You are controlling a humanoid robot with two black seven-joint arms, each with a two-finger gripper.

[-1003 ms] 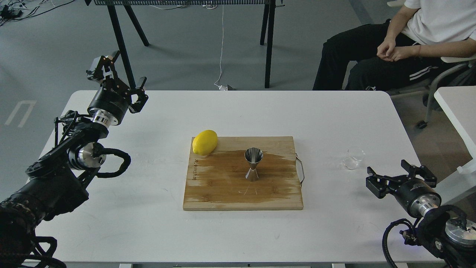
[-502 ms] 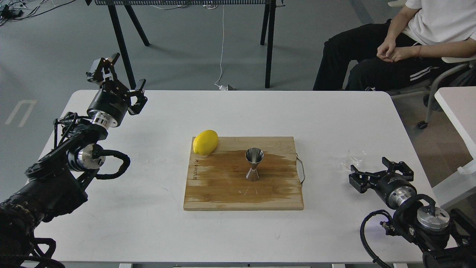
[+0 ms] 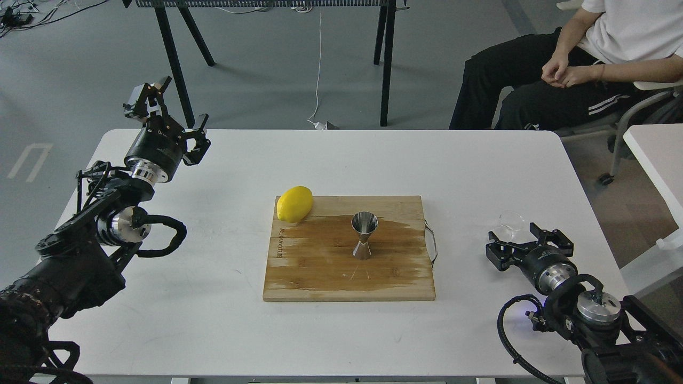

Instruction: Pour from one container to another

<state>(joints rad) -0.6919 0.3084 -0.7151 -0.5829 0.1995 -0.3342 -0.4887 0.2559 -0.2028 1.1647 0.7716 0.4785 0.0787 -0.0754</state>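
Observation:
The clear glass cup (image 3: 510,219) stands on the white table right of the cutting board; its near side is hidden behind my right gripper. That right gripper (image 3: 522,242) is open, one finger on each side of the cup's base, and it is not closed on the cup. The steel jigger (image 3: 364,234) stands upright in the middle of the wooden cutting board (image 3: 320,274), on a wet dark patch. Far off at the table's back left corner, my left gripper (image 3: 171,118) is open and holds nothing.
A yellow lemon (image 3: 294,203) lies on the board's back left corner. A metal handle (image 3: 431,242) sticks out of the board's right edge. A seated person (image 3: 560,69) is behind the table's right end, and another white table (image 3: 659,154) stands to the right.
My right arm has moved left and away from me, bringing its open gripper up to the glass cup. The left arm has hardly shifted. Jigger and lemon are unmoved.

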